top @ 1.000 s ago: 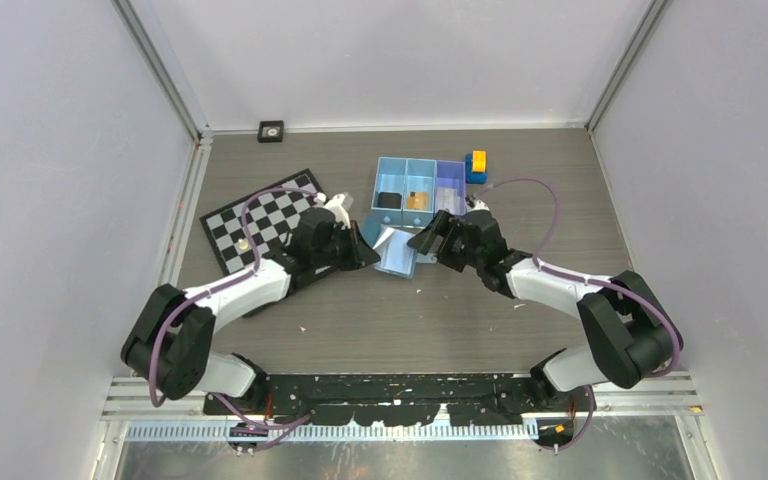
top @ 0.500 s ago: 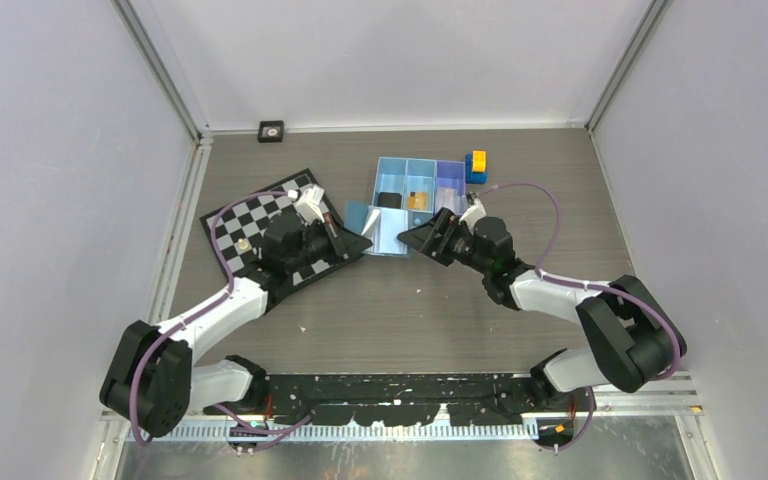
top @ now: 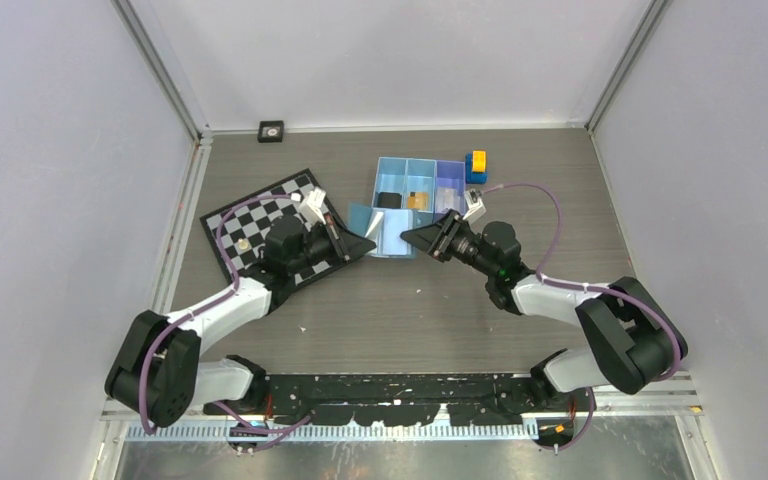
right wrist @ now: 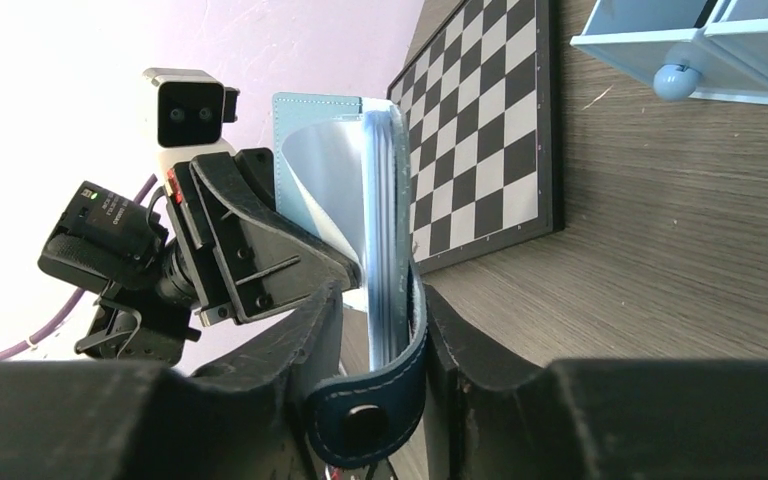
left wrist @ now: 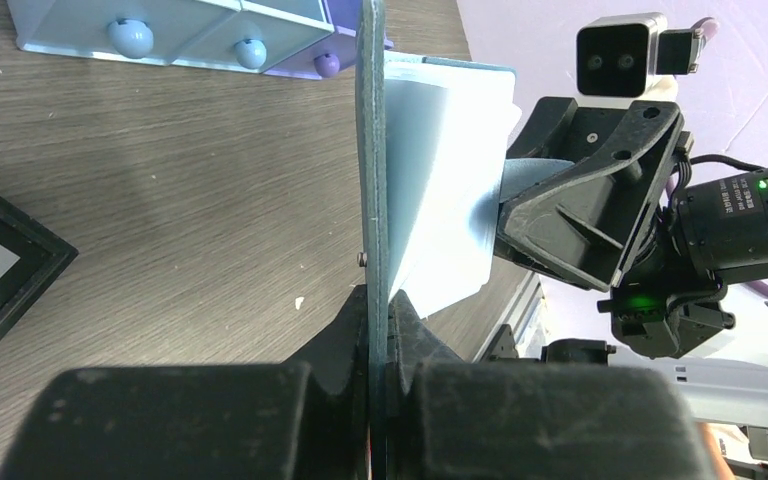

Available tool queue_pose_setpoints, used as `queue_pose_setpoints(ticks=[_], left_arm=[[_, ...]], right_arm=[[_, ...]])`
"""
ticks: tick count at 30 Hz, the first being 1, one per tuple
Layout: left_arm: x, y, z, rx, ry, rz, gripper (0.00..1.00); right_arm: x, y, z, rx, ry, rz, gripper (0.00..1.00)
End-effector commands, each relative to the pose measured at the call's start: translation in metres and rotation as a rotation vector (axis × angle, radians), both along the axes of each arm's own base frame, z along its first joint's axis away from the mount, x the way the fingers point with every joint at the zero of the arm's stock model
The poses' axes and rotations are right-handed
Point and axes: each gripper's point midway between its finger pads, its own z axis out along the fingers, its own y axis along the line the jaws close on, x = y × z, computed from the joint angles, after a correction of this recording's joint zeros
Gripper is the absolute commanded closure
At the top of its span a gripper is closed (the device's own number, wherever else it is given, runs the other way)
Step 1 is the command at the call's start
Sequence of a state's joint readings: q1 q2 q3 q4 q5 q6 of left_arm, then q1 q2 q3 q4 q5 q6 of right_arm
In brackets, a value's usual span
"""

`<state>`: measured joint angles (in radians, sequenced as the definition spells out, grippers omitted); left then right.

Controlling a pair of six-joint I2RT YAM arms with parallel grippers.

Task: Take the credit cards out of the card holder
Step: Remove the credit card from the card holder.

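Left gripper pinches the card holder; right gripper straddles it, hold uncertain. Pulling now could slip it free.

The left arm and the right arm reach from the bottom corners of the top view toward mid-frame, well above the surface, tips facing each other. The left gripper has its jaws pinched tight on one edge of the card holder. The right gripper has its jaws half-narrowed astride the opposite side. Whether they press it is unclear.
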<state>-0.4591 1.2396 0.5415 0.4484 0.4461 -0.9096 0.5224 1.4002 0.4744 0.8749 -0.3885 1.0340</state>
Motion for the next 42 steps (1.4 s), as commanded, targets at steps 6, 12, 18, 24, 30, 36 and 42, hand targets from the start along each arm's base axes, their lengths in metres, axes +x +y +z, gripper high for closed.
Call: queue_pose_setpoints(ticks=[6,12,18,24,30,36,42], left_arm=[[0.006,-0.003,0.016,-0.042,-0.066,-0.007,0.98],[0.008,-0.004,0.01,-0.033,-0.052,-0.009,0.98],[0.009,-0.005,0.007,-0.031,-0.043,-0.013,0.98],[0.007,-0.005,0.01,-0.037,-0.053,-0.018,0.98],[0.011,-0.003,0.003,0.004,-0.038,0.0,0.67],[0.009,-0.008,-0.008,0.1,-0.026,-0.013,0.41],[0.001,-0.029,-0.009,0.134,-0.047,-0.093,0.14]], right_arm=[[-0.006,0.001,0.034,0.065,-0.111,0.019,0.64],[-0.008,0.001,0.039,0.075,-0.126,0.023,0.64],[-0.006,0.0,0.037,0.071,-0.122,0.018,0.75],[0.0,0.0,0.026,0.027,-0.078,-0.002,0.84],[-0.001,0.001,0.033,0.019,-0.094,0.009,1.0],[-0.003,0.005,0.033,-0.015,-0.095,0.019,0.99],[-0.008,0.013,0.032,-0.043,-0.103,0.037,1.0]])
